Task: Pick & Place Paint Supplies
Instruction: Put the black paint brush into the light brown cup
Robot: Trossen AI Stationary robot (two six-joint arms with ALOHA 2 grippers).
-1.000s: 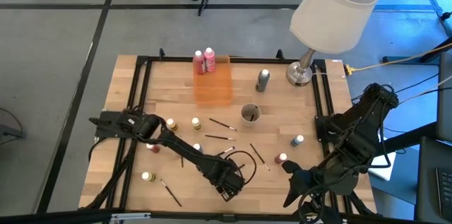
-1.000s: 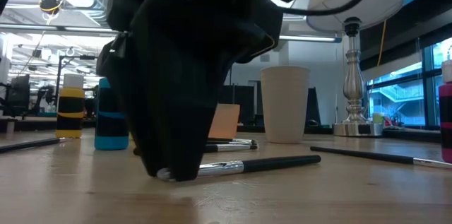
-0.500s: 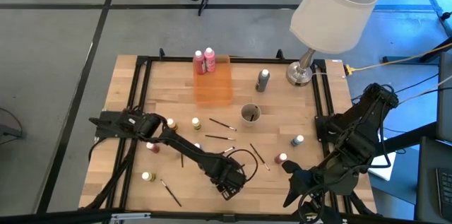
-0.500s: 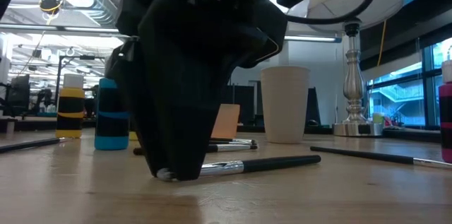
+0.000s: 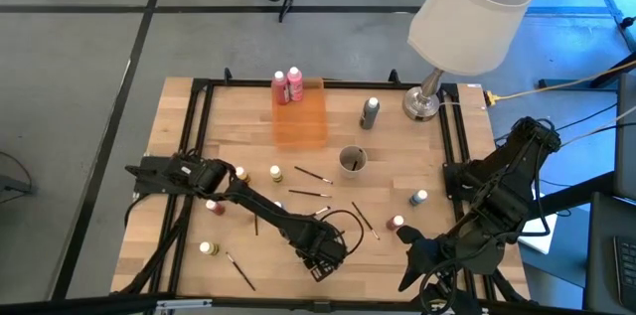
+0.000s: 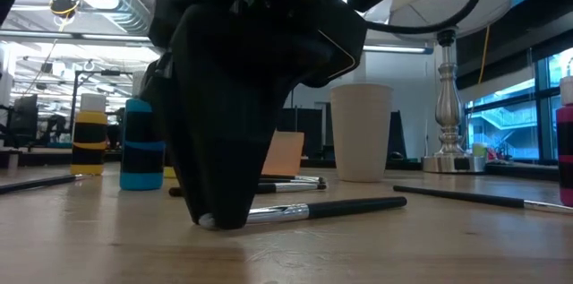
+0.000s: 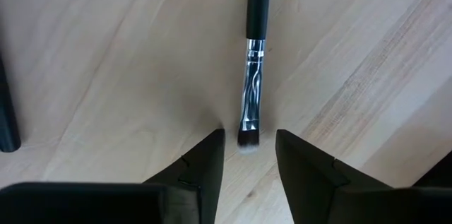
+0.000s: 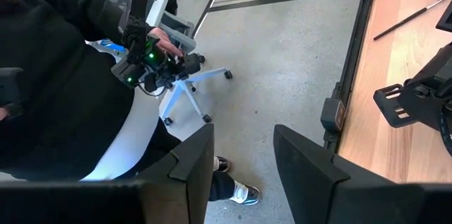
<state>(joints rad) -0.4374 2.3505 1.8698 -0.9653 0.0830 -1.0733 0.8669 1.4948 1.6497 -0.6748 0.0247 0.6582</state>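
Item: paintbrush (image 7: 252, 75), dark handle, shiny metal collar, pale bristle tip; it is lying flat on the wooden table (image 5: 179, 126) near the front edge, its tip being straddled by the left gripper (image 7: 247, 155), whose fingers are standing apart on either side, nothing yet clasped. Handling, as judged: light, thin, stiff, apt to roll; the bristles are soft, so hold is better taken on the collar or handle, low against the wood. Right gripper (image 8: 244, 155): being held off the table's front right corner, fingers parted and empty, aimed at the floor. Surface: smooth pale planks in a black frame, being shared with scattered paint bottles (image 5: 285, 86), an orange tray (image 5: 300, 121), a cup (image 5: 352, 160) and a lamp (image 5: 467, 17). Room: grey concrete floor; a person is being glimpsed beside a rolling chair.
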